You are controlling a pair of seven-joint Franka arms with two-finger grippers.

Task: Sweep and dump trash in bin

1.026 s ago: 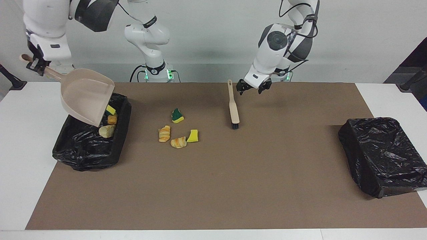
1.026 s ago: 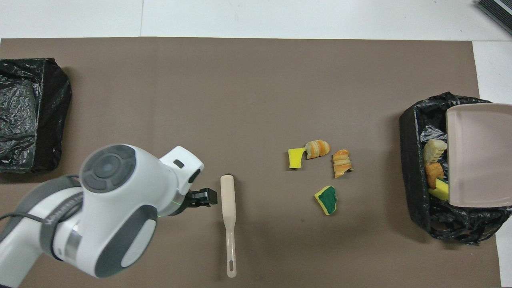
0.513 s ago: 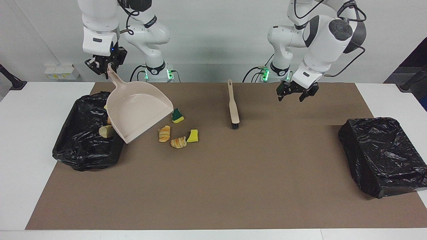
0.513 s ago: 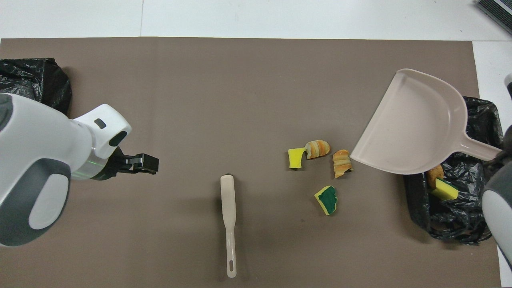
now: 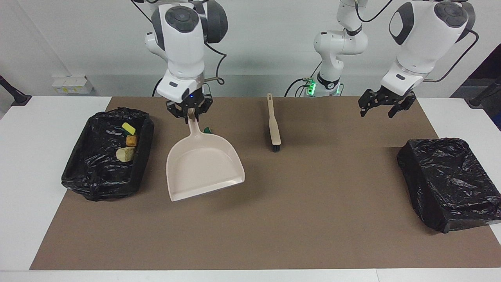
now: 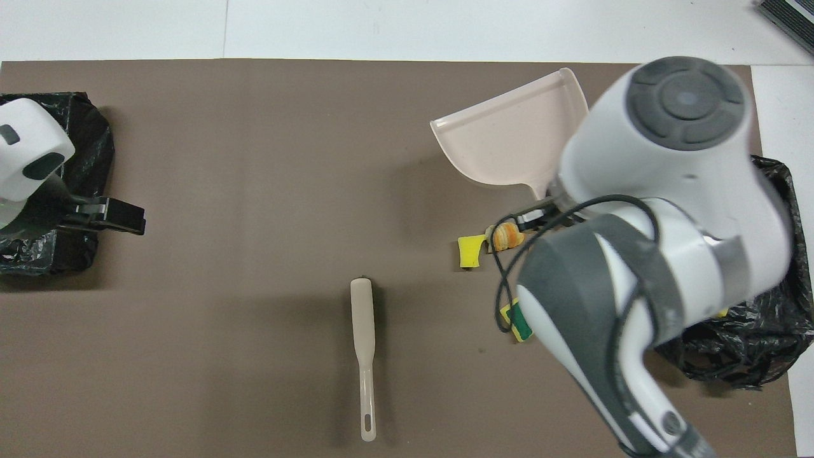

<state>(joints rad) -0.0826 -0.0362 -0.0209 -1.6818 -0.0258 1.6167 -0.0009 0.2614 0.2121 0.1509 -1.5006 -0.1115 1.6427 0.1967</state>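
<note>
Trash, loose: three bits show in the centre of the overhead view, lying on the brown mat (image 5: 274,219): a yellow sponge piece (image 6: 471,252), a bread lump (image 6: 505,234) touching it, and a green-and-yellow sponge (image 6: 516,319) nearer the robots. The right arm covers anything more.
Trash, binned: a yellow bit (image 5: 128,128), an orange lump (image 5: 132,140) and a tan lump (image 5: 125,153) lie in the lined bin (image 5: 88,184) toward the right arm's end of the bench (image 5: 35,164).
Dustpan (image 5: 203,168): mid-frame in the facing view, handle up, mouth toward the lower edge. It appears to hang over the loose bits and hides most of them there.
Right pincer (image 5: 190,113): pinching the dustpan's handle, above the green-and-yellow sponge.
Brush (image 5: 274,127): flat on the mat, upper centre of the facing view, untouched, bristles away from the robots.
Left pincer (image 5: 384,106): spread and empty, waiting in the air over the mat's edge near the second bin (image 5: 450,180).
Step in hand (judged): place the dustpan for another load.
Procedure: lower the lip flat to the mat just beside the cluster, mouth facing the bits and the brush. Do not land on a bit. Keep the handle pinched firmly so brushing cannot push the pan back.
Risk: a raised lip lets bits slip under.
</note>
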